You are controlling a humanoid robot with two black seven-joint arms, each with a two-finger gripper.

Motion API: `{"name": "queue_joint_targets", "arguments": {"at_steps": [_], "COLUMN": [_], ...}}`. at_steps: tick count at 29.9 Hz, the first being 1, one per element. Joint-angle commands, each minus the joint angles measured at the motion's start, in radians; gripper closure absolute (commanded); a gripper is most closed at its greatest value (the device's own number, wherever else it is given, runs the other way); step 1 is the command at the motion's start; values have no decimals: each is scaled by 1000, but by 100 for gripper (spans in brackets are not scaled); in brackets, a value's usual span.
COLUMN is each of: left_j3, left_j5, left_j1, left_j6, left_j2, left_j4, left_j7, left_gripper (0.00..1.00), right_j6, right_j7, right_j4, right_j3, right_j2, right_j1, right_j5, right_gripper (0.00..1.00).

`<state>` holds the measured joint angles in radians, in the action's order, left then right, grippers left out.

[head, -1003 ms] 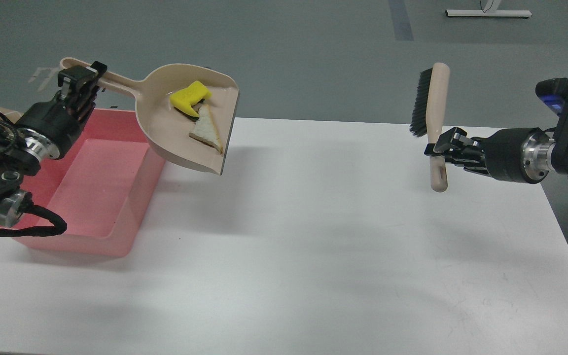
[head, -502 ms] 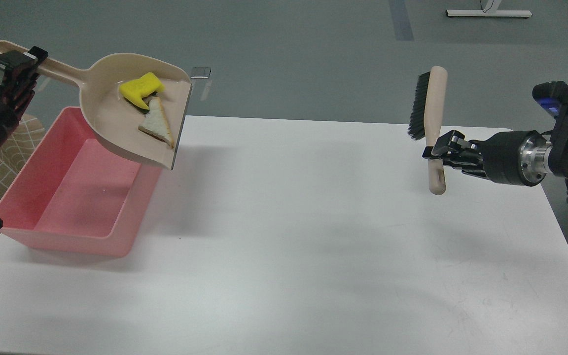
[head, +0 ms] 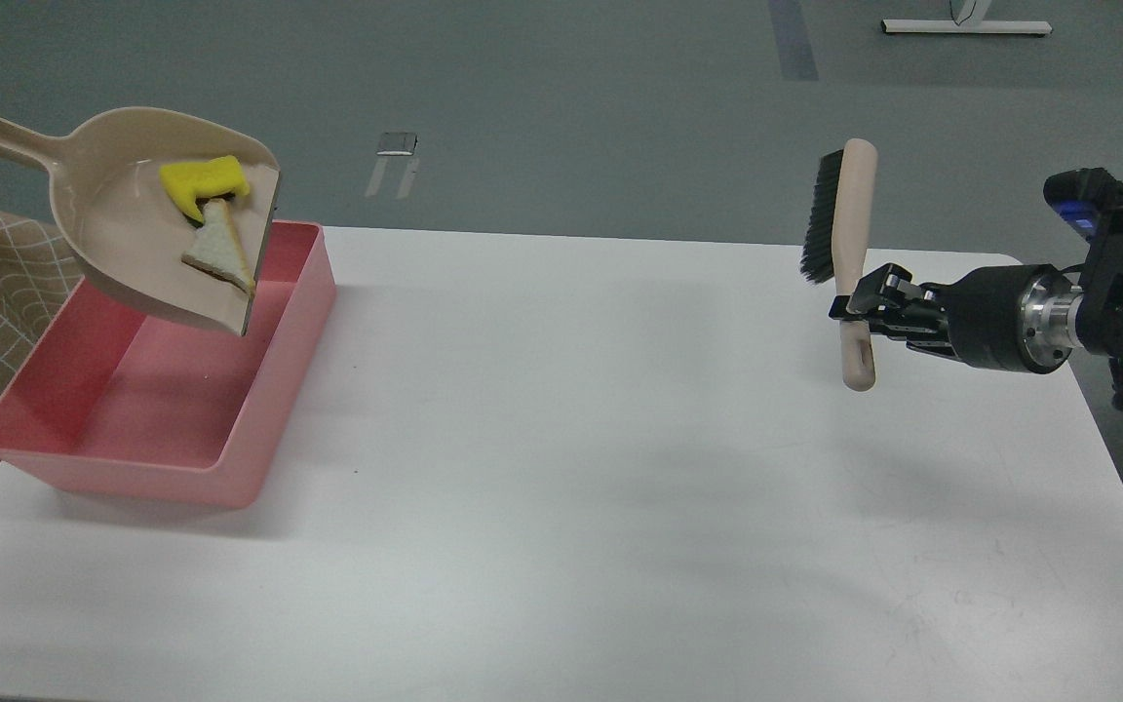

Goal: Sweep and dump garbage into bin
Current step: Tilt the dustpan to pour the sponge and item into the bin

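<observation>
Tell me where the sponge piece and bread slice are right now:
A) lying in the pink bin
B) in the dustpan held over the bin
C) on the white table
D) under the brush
B: the sponge piece and bread slice both lie in the tilted dustpan, held above the pink bin.

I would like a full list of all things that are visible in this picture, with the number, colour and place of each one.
sponge piece: one, yellow, in the dustpan
bread slice: one, white with tan crust, in the dustpan, below the sponge piece
dustpan: one, beige, held tilted above the tub
tub: one, pink, at the table's left edge
brush: one, beige handle, black bristles, upright in the air on the right
table: one, white
floor: grey, behind the table
left hand: at the left edge, barely seen
right hand: black, shut on the brush handle
</observation>
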<state>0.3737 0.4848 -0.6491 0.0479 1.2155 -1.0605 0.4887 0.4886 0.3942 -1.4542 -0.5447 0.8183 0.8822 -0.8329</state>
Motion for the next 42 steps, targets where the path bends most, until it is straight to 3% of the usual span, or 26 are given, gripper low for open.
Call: {"name": "queue_joint_targets", "arguments": {"at_steps": [1,15,31,42], "left_j3": [-1,-16,-1,19], "left_j5": [0,21,126,118], "left_j1": [0,54,28,-58], "left_j6": [-19,-36,-33,-62], "left_j2": [1,2,53,55], "left_j4": [43,159,128,102], "left_j7": [0,0,0,0], "left_gripper": [100,100,100,100], "right_j6": [0,0,0,0], "right_j7": [0,0,0,2], "right_j4": [0,5,8,5], "right_j3": [-1,-1,-3,-3], "right_j2": [-1,-7,-13,-28], "right_j1": [-2,-3,-3,-5], "right_j5": [0,-2,-2,-2], "right_gripper": [100,100,100,100]}}
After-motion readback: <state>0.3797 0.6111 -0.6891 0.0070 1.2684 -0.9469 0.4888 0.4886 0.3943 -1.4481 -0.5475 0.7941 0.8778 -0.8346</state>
